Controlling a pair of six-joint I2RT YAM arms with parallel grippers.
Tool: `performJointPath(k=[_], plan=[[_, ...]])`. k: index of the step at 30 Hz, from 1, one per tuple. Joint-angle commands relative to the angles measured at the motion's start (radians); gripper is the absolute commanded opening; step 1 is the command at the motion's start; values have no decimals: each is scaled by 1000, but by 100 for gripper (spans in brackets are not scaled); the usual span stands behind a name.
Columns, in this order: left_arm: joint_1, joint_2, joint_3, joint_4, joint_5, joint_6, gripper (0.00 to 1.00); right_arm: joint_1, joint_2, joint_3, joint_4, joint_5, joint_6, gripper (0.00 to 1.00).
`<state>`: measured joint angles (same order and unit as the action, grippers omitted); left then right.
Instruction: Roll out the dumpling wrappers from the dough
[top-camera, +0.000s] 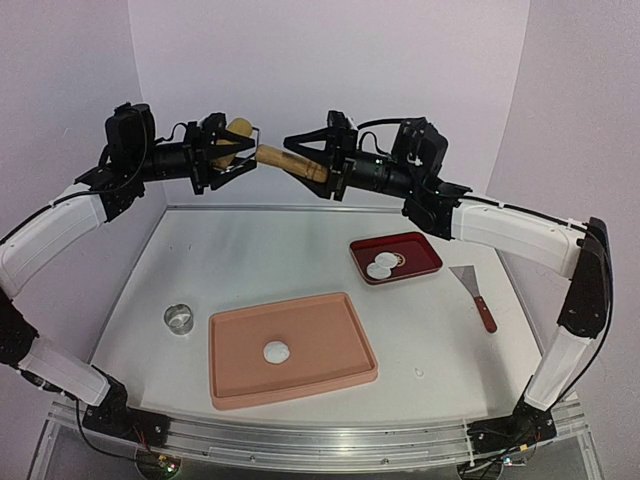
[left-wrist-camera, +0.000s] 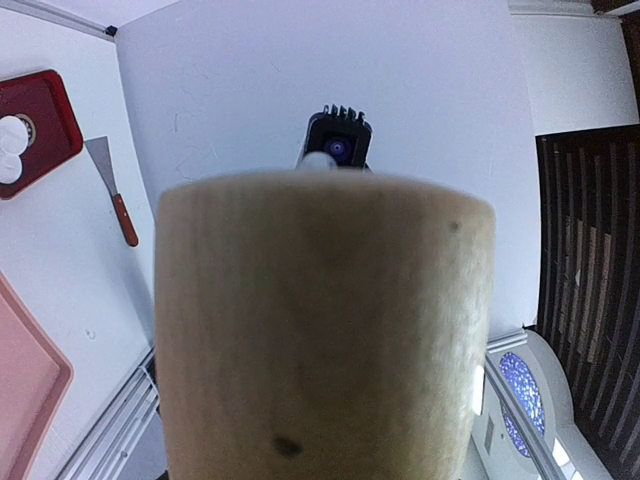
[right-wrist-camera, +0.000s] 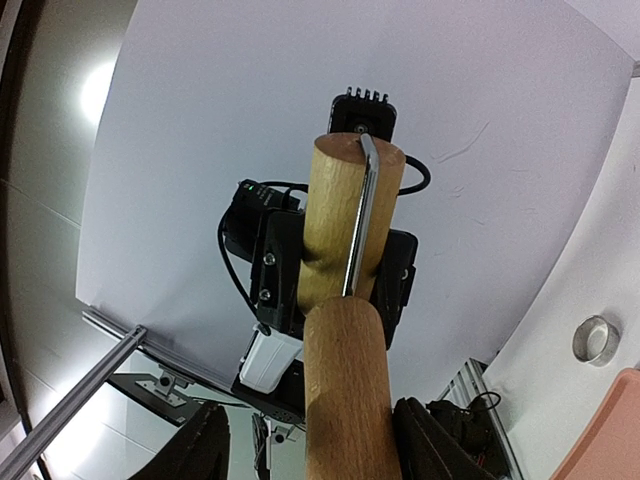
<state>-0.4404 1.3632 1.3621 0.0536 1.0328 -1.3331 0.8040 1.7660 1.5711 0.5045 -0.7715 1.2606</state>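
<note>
Both arms are raised high at the back and meet at a wooden rolling pin (top-camera: 275, 156). My left gripper (top-camera: 235, 150) is shut on its roller drum (left-wrist-camera: 320, 330), which fills the left wrist view and hides the fingers. My right gripper (top-camera: 312, 160) is open around the handle (right-wrist-camera: 345, 390); one finger (right-wrist-camera: 440, 445) is next to it, the other stands apart. A small white dough (top-camera: 277, 351) blob lies on the pink mat (top-camera: 330, 335). Two dumpling wrappers (top-camera: 380, 265) lie in the red tray (top-camera: 420, 255).
A metal ring cutter (top-camera: 179, 319) stands left of the mat. A scraper (top-camera: 475, 295) with a red handle lies right of the red tray. The left wrist view also shows the tray (left-wrist-camera: 40, 110) and scraper (left-wrist-camera: 112, 190).
</note>
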Motion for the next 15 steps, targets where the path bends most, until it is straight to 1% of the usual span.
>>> performJointPath(k=[1, 4, 6, 15], plan=[[-7, -24, -14, 80, -62, 8, 0, 10, 4, 37, 39, -3, -1, 57], [-9, -27, -15, 81, -71, 13, 0, 10, 3, 35, 40, 0, -2, 56], [-9, -31, -17, 70, -77, 23, 0, 11, 6, 39, 40, 4, -3, 54], [-10, -29, -13, 71, -60, 29, 0, 10, 15, 45, 42, -5, -1, 51]])
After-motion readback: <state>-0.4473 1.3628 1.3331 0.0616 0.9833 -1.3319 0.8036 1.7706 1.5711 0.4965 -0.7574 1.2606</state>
